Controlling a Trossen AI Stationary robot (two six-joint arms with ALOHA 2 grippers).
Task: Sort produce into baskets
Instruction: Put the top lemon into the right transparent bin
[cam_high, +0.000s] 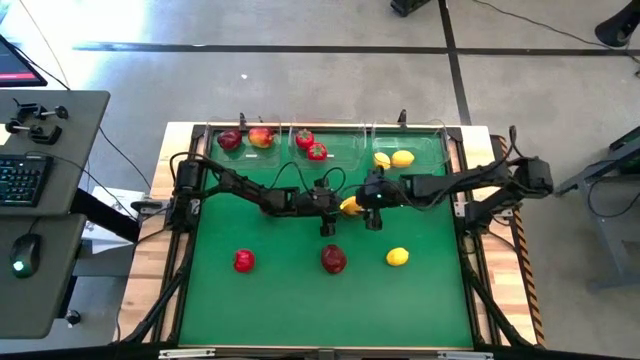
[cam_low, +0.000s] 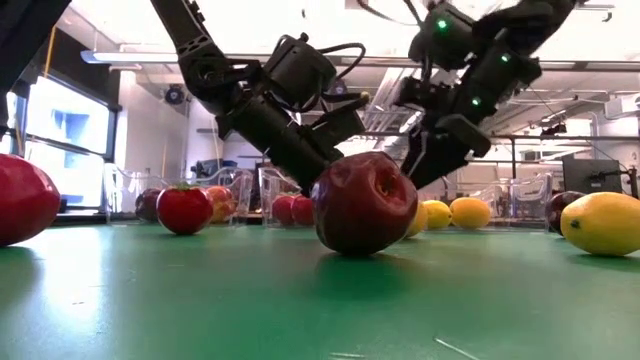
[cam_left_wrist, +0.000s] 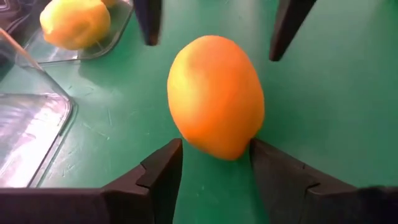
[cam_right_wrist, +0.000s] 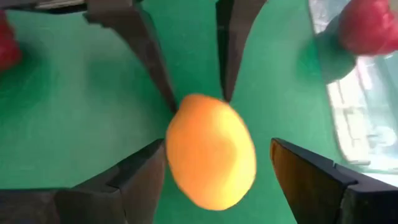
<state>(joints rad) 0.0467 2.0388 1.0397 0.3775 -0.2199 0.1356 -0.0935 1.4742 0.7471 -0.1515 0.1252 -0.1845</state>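
An orange-yellow lemon sits mid-mat between my two grippers. My left gripper reaches in from the left and is shut on the lemon. My right gripper comes from the right and is open. Its fingers stand on either side of the lemon's far end without touching it. Three clear baskets line the far edge: apples in the left one, red green-topped fruits in the middle one, two lemons in the right one. My left gripper pinches the lemon's end nearest to it between its two fingers, one on each side. The fingers come slanting down from the table's left and lie along the lemon. I cannot tell whether the lemon rests on the mat or is lifted.
On the near half of the green mat lie a red fruit, a dark red apple and a yellow lemon. Wooden table edges frame the mat. A desk with a keyboard stands off to the left.
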